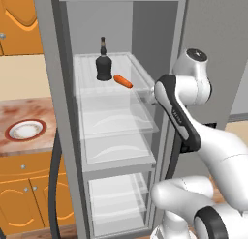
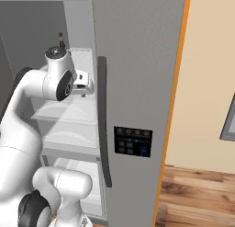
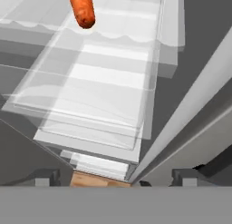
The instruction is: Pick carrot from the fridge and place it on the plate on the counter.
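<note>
Gaping wide and empty, the claw (image 3: pixel 113 177) hangs short of the carrot (image 3: pixel 81 9).

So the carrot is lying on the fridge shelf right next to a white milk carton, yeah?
Not quite. The carrot does lie on the fridge shelf, but the thing beside it is a dark bottle with a thin neck, not a milk carton. The left base view shows it.

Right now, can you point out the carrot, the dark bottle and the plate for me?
carrot (image 1: pixel 123 82): left base view, middle of its orange body on the glass shelf.
dark bottle (image 1: pixel 103 67): left base view, its squat lower body.
plate (image 1: pixel 25 130): left base view, its white centre.
</note>
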